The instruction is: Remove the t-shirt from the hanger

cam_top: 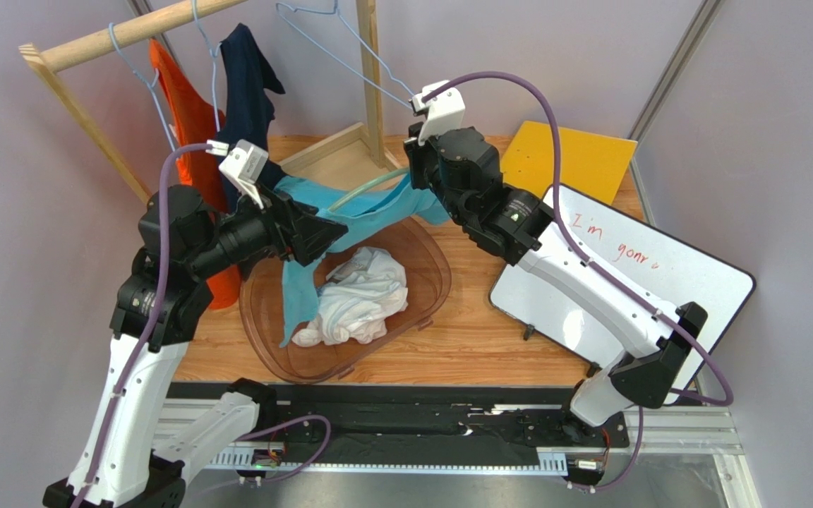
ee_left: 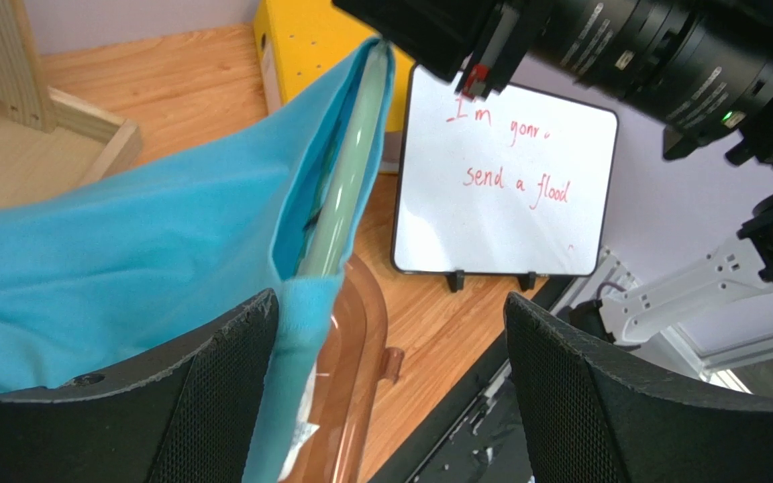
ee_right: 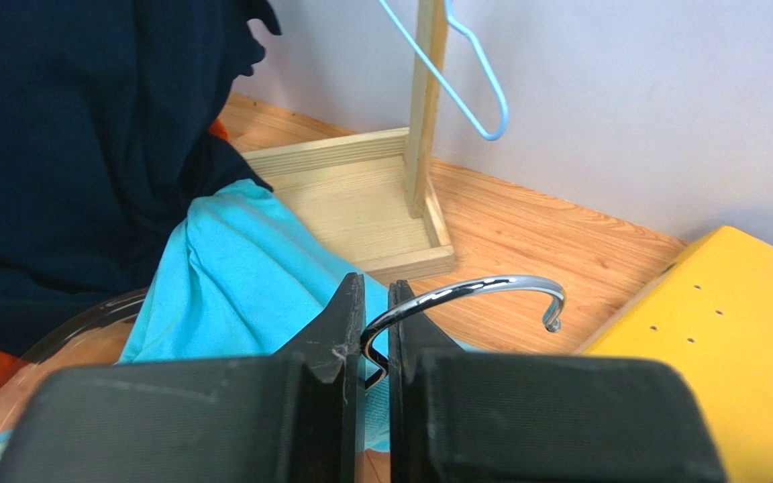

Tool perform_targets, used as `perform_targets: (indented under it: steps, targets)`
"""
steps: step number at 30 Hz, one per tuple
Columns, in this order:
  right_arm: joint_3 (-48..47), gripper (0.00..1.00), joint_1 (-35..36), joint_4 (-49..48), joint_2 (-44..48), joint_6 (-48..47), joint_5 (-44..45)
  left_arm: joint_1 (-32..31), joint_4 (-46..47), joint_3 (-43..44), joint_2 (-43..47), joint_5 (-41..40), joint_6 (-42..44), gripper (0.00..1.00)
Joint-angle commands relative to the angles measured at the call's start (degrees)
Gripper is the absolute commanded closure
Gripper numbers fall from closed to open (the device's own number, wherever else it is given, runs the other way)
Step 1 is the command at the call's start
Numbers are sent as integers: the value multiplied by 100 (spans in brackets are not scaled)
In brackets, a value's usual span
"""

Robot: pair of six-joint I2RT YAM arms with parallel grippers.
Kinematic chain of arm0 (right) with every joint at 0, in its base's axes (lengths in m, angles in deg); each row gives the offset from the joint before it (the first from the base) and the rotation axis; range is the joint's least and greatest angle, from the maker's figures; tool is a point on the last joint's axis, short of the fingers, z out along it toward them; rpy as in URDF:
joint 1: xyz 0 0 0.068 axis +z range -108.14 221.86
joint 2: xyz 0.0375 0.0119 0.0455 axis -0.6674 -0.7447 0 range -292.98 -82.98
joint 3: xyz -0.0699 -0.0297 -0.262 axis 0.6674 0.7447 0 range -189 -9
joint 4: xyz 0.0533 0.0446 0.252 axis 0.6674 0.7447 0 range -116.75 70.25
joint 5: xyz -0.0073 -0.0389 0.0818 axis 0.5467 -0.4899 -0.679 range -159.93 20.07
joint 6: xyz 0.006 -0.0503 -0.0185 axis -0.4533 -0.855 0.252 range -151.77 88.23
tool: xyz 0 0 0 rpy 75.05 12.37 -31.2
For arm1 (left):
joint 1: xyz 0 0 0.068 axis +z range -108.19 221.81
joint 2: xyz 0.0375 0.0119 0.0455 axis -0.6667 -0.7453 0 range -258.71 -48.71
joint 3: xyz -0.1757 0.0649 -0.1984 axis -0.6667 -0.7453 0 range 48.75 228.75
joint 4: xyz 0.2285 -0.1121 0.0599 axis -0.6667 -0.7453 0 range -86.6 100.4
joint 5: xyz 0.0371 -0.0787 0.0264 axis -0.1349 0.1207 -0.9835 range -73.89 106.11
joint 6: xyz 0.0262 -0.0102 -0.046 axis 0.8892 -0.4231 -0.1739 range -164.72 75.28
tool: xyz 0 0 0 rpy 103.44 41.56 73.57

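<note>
Found the right gripper (ee_right: 368, 342) pinched tight on the chrome hook (ee_right: 481, 290) of the hanger (ee_left: 345, 191), holding it above the clear brown tub (cam_top: 445, 280); found the left gripper (ee_left: 391, 337) spread wide and gripping nothing, with the turquoise t-shirt (ee_left: 139, 262) merely brushing the inner face of one finger (ee_left: 209, 382).

Saw the t-shirt draped on the pale green hanger, stretched between the two arms; saw the hanger's arm showing through an opening in the cloth (neck or sleeve, could not tell which); saw a tail of fabric drooping into the tub beside a crumpled white garment (cam_top: 363, 291).

Judged the removal unfinished, with a fresh grasp on the cloth needed.

Feared three things from here: a re-grasp catching hanger and fabric together, given how closely the cloth wrapped the arm; a hard pull twisting the thin hook out of so narrow a pinch, dropping hanger and shirt as one into the tub; a snag of the opening on the hanger's shoulder, stretching the knit rather than freeing it.
</note>
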Motion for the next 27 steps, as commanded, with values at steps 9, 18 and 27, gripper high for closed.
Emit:
perform_targets:
  steps: [9, 18, 27]
  targets:
    - [-355, 100, -385, 160, 1000, 331, 170, -22, -519, -857, 780, -644, 150, 12]
    - [-329, 100, -570, 443, 1281, 753, 29, -22, -510, -1060, 939, -969, 97, 55]
    - [-100, 100, -658, 434, 1562, 894, 116, -22, -475, -902, 912, -1803, -78, 100]
